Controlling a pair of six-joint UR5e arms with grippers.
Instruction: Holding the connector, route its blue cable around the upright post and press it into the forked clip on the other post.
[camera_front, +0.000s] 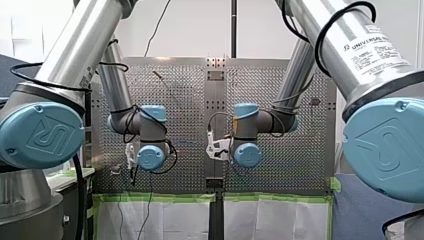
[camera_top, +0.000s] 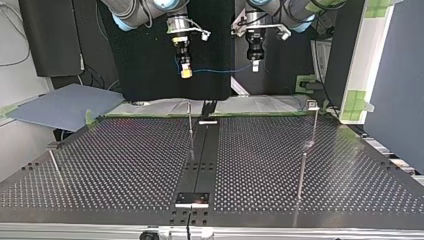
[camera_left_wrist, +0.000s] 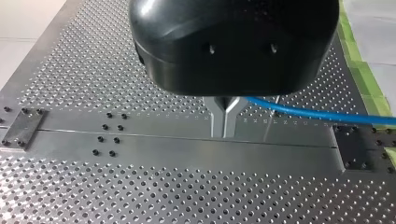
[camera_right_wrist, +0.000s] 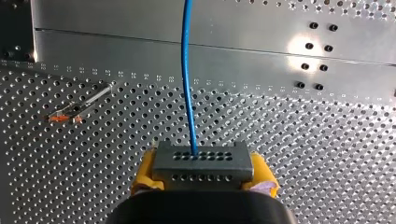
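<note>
High above the table in the top view, a blue cable runs with a slight sag between both grippers. My right gripper is shut on the grey connector, its yellow pads on either side, and the cable leaves the connector straight ahead. My left gripper has its metal fingers shut on the cable, which trails off to one side. Below stand the upright post by the table's centre strip and the post with the forked clip at the top view's right.
Another thin post rises nearer the camera at the top view's right, and a short one at its left. A post with an orange tip shows below my right gripper. A dark centre strip divides the perforated table.
</note>
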